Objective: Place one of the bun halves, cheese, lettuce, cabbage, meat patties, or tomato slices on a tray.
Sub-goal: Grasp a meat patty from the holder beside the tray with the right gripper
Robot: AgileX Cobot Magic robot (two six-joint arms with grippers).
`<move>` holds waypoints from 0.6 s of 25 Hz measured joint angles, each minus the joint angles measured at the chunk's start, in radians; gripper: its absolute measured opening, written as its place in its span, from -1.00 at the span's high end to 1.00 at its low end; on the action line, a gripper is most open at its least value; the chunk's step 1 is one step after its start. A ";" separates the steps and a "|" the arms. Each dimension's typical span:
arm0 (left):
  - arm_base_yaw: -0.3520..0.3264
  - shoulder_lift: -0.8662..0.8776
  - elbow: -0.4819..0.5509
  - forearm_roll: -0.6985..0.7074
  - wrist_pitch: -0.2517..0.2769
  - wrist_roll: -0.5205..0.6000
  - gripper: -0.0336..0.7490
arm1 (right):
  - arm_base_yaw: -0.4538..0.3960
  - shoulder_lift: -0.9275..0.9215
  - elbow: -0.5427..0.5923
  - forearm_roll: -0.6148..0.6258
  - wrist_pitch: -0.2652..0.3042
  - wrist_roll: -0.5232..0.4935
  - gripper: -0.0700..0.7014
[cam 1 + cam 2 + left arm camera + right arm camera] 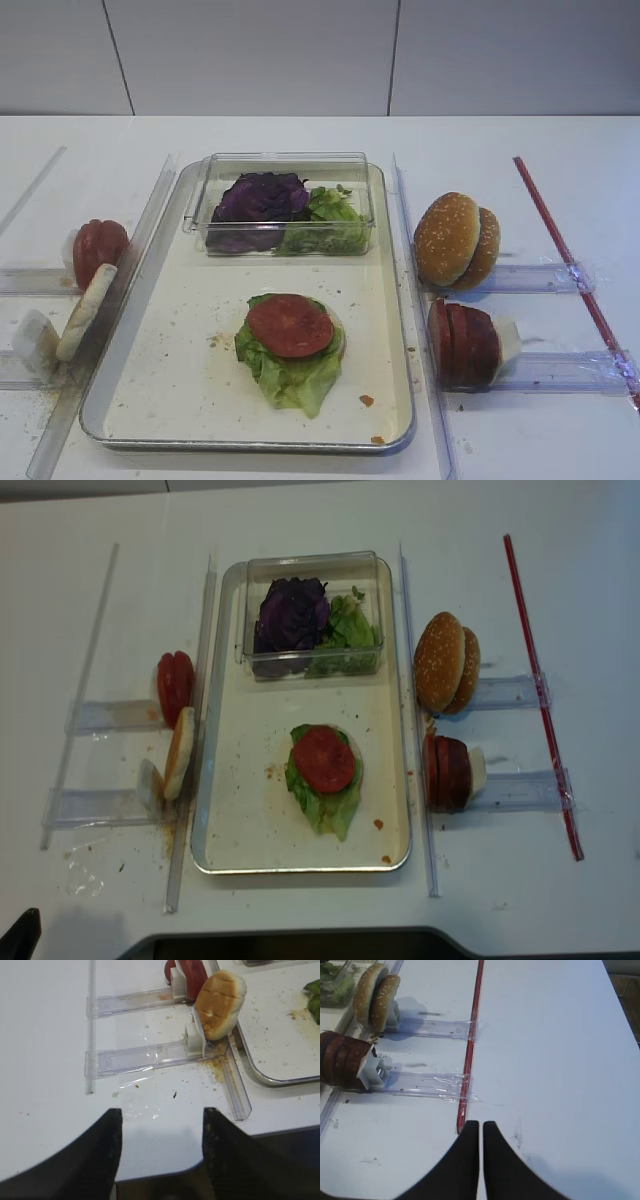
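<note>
Stack on the large shiny metal tray (395,300) so far: ruffled light green lettuce (292,375) with a thin bright red tomato slice (290,325) flat on top, so the thick pinkish-brown meat patties (465,343), standing on edge in their clear plastic rack just right of the tray, look like the next pick. Right gripper (481,1127) sits over bare white table with jaws pressed together and empty, left gripper (161,1117) partly open and empty near the toasted bun slice (218,1004). Judgement: open the right jaws first, pinch one patty across its dark rim, and lower it flat onto the slick tomato.
</note>
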 joint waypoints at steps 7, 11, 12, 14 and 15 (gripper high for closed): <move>0.000 0.000 0.000 0.000 -0.001 0.000 0.02 | 0.000 0.048 -0.002 0.005 0.017 0.017 -0.21; 0.000 0.000 0.000 0.000 -0.001 0.000 0.02 | 0.000 0.154 -0.048 0.013 0.073 0.036 -0.84; 0.000 0.000 0.000 0.000 -0.001 0.000 0.02 | 0.000 0.185 -0.062 0.019 0.091 0.038 -0.90; 0.000 0.000 0.000 0.000 -0.001 0.000 0.02 | 0.000 0.243 -0.102 0.029 0.121 0.042 -0.94; 0.000 0.000 0.000 0.000 -0.001 0.000 0.02 | 0.000 0.273 -0.121 0.034 0.125 0.047 -0.95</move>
